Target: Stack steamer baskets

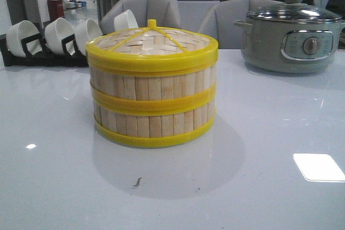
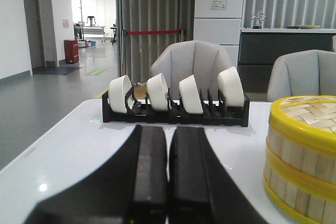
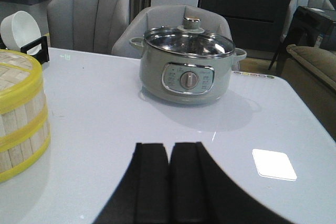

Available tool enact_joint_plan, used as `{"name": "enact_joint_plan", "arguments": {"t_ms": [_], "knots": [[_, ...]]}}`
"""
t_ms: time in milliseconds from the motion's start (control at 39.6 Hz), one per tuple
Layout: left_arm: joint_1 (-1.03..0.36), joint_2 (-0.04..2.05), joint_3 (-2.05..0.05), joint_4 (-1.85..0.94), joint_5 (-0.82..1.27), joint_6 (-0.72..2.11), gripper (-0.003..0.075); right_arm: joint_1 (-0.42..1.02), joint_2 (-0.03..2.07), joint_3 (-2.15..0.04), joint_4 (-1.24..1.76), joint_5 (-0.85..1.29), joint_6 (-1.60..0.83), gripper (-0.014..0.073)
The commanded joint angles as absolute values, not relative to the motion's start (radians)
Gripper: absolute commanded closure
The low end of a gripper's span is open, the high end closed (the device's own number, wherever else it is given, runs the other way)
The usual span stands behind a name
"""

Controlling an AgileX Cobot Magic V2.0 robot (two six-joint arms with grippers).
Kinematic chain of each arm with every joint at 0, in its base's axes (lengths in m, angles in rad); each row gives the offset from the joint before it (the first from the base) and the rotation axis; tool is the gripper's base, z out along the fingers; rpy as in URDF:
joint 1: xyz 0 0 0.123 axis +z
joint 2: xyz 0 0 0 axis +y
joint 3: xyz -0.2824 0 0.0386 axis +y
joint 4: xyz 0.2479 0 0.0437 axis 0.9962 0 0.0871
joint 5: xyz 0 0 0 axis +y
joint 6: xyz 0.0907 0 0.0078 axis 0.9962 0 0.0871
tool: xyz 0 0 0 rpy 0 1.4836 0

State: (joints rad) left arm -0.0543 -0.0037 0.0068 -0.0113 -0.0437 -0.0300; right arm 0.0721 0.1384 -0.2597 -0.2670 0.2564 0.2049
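Two steamer baskets stand stacked in the middle of the white table, the upper basket (image 1: 152, 82) on the lower basket (image 1: 153, 122). The woven yellow-rimmed lid (image 1: 152, 41) with spokes and knob lies on top. The stack also shows in the left wrist view (image 2: 302, 156) and in the right wrist view (image 3: 21, 114). Neither arm shows in the front view. My left gripper (image 2: 168, 132) is shut and empty, away from the stack on its left side. My right gripper (image 3: 169, 148) is shut and empty, away from the stack on its right side.
A black rack (image 1: 32, 52) with several white bowls (image 2: 157, 92) stands at the back left. A grey electric pot (image 1: 291, 39) with a glass lid stands at the back right, also in the right wrist view (image 3: 188, 66). Grey chairs (image 1: 141, 9) stand behind the table.
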Motion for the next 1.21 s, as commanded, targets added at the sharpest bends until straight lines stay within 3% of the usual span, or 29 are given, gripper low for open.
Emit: {"name": "enact_joint_plan", "arguments": {"t_ms": [0, 1187], "knots": [[-0.053, -0.016, 0.007, -0.023, -0.141, -0.022, 0.0627, 0.068, 0.149, -0.291, -0.274, 0.172, 0.205, 0.0540], [-0.053, -0.016, 0.007, -0.023, -0.141, -0.022, 0.0627, 0.068, 0.149, -0.291, -0.291, 0.171, 0.202, 0.0540]]}}
